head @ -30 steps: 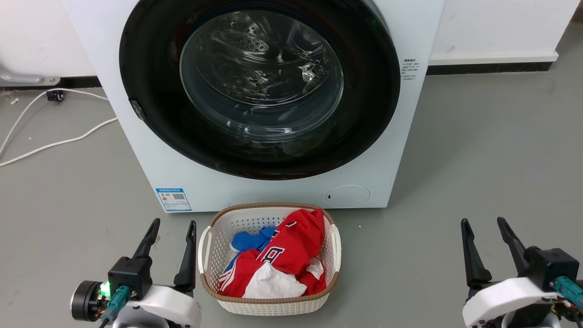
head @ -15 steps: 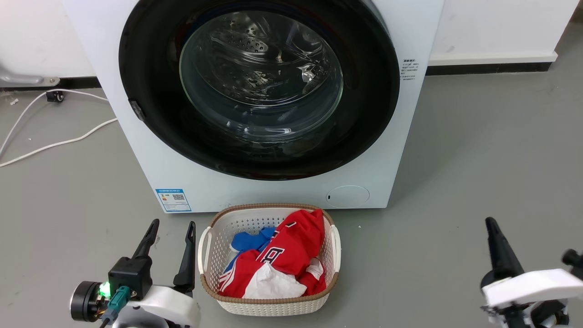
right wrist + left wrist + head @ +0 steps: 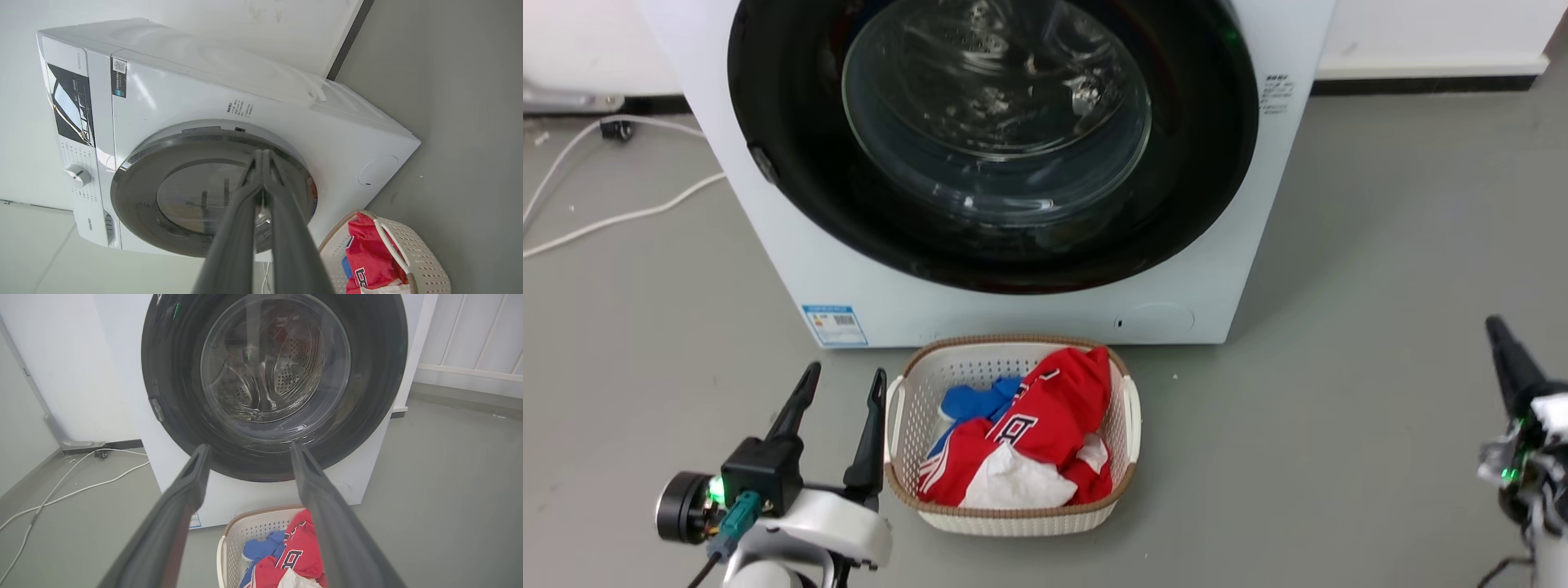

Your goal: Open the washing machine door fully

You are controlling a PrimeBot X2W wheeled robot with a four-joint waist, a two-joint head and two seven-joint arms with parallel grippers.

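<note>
Ahead, washing machine door (image 3: 184,196) well apart from closed, seemingly empty right end effector (image 3: 261,154).

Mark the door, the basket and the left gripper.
door (image 3: 996,122): head view, on the clear glass window.
basket (image 3: 1013,523): head view, on the white front wall.
left gripper (image 3: 845,371): head view, midway between its two fingertips.
</note>
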